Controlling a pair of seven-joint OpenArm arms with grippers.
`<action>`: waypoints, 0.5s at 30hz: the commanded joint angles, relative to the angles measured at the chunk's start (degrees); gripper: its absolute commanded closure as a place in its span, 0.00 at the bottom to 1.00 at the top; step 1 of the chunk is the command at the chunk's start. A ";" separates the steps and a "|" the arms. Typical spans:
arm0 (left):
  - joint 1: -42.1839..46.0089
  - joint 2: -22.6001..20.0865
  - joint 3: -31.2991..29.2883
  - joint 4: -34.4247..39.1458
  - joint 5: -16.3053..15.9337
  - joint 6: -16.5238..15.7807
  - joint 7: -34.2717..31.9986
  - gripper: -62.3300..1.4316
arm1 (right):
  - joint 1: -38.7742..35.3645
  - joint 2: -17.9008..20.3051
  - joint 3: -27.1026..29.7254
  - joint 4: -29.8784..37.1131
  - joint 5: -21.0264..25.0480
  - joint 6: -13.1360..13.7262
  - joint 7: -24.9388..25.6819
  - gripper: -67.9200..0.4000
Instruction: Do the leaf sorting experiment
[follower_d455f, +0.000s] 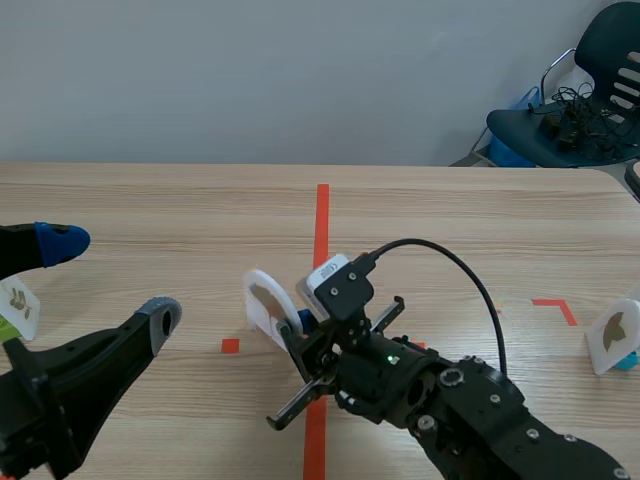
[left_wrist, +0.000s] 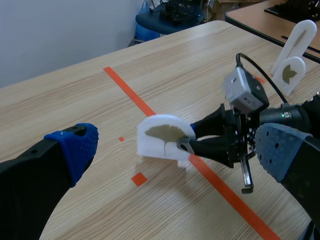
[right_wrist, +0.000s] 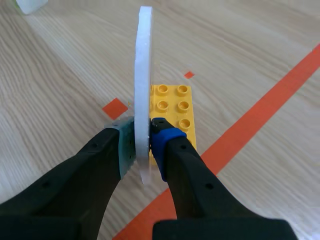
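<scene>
Robot's right hand (right_wrist: 143, 145) pinches ginkgo-leaf card (left_wrist: 160, 135)
Over the wooden table (follower_d455f: 450, 210) the left hand (follower_d455f: 110, 278) hangs spread wide; the white card stands on edge beside a yellow brick (right_wrist: 175, 107) by the tape line (follower_d455f: 322, 215). Keep it vertical to avoid tipping.

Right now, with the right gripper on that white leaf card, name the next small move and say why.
Probably lift it slightly, straight up. The right gripper is shut on the upright white leaf card, with a yellow brick beside it, low on the table; the left gripper stands open, well clear.
</scene>
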 joint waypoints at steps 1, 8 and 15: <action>-0.31 0.13 -0.37 0.55 -0.48 -0.15 -0.59 0.00 | -0.72 1.90 1.84 6.64 0.74 0.00 -0.28 0.92; -0.31 0.13 -0.37 0.55 -0.48 -0.15 -0.61 0.00 | -13.11 4.92 11.78 24.65 5.60 -0.02 -5.70 0.92; -0.28 0.13 -0.37 0.55 -0.48 -0.15 -0.61 0.00 | -25.24 4.90 24.96 31.76 12.87 0.00 -7.85 0.92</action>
